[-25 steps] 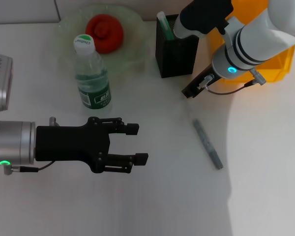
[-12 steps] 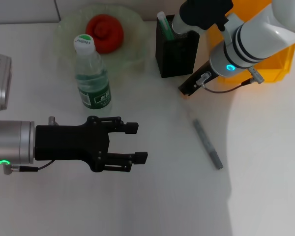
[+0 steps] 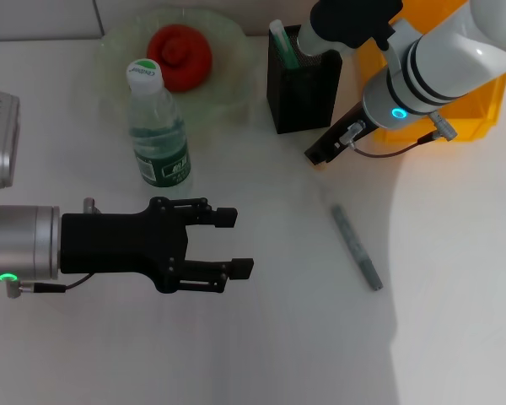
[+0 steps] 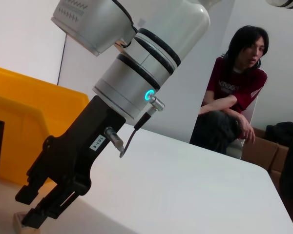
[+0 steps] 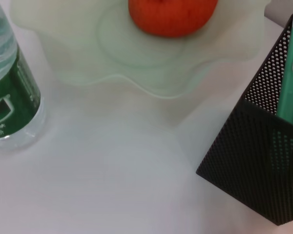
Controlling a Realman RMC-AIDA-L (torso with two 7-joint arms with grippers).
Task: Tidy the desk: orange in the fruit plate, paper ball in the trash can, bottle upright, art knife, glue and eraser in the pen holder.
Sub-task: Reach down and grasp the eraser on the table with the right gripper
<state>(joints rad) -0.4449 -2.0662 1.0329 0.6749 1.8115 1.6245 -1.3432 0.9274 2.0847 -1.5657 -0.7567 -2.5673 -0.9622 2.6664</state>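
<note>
The orange [image 3: 179, 55] lies in the pale green fruit plate [image 3: 232, 38]. The bottle [image 3: 158, 126] stands upright in front of the plate. The black mesh pen holder [image 3: 302, 93] holds a green stick [image 3: 282, 42]. My right gripper [image 3: 316, 158] is low, just right of the pen holder, and partly open at the small tan eraser [image 4: 20, 221]. The grey art knife [image 3: 356, 247] lies flat on the desk. My left gripper [image 3: 243, 245] hovers open and empty in front of the bottle. The trash can [image 3: 460, 93] stands behind my right arm. The paper ball is out of view.
The right wrist view shows the orange [image 5: 173, 14], plate [image 5: 136, 78], bottle [image 5: 10, 102] and pen holder [image 5: 254, 161] close together. A person [image 4: 232, 97] sits beyond the table's far side in the left wrist view.
My right gripper has moved slightly left, closer to the pen holder's front corner. The left arm has not moved.
</note>
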